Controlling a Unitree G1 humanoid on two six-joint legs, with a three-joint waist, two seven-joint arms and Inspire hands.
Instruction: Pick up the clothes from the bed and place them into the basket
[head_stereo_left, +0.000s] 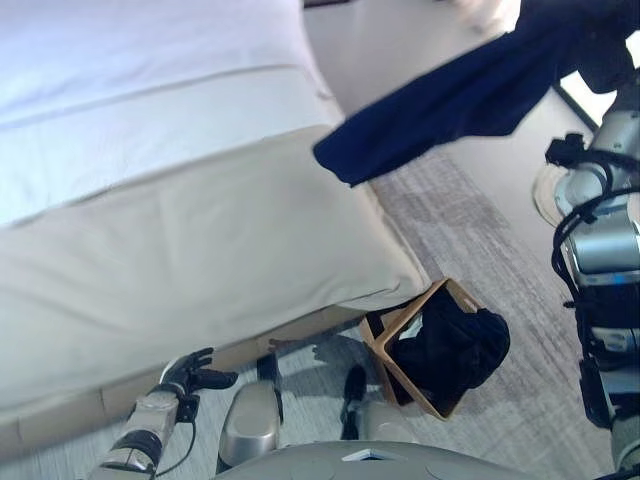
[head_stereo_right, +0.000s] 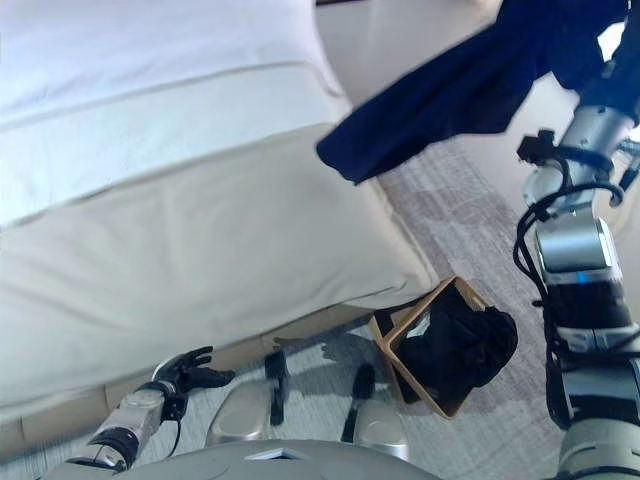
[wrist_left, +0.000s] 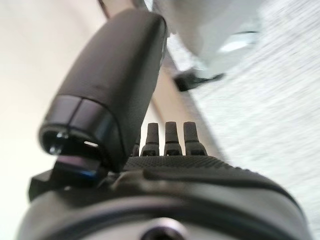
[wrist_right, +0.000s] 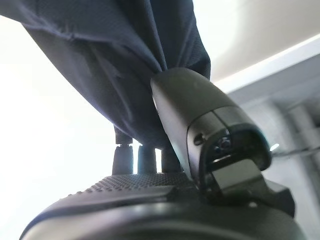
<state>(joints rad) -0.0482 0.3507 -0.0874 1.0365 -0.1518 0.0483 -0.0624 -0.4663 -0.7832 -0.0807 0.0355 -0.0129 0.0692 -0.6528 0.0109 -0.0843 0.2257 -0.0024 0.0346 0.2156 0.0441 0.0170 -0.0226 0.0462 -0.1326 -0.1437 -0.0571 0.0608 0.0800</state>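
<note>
My right hand (wrist_right: 200, 120) is raised high at the upper right, with its thumb and fingers pinched on a dark navy garment (head_stereo_left: 450, 100). The garment hangs in the air over the floor, past the bed's corner, and also shows in the right wrist view (wrist_right: 125, 60). The wooden-framed basket (head_stereo_left: 447, 287) stands tilted on the floor by the foot of the bed, below the garment. Dark clothes (head_stereo_left: 455, 345) lie inside it. My left hand (head_stereo_left: 190, 375) hangs low by the bed's base, open and empty, and shows with straight fingers in the left wrist view (wrist_left: 115, 75).
The bed (head_stereo_left: 200, 230) takes up the left and middle, with a white sheet at the far end and a beige cover near me. A grey carpet (head_stereo_left: 480, 230) runs along its right side around the basket.
</note>
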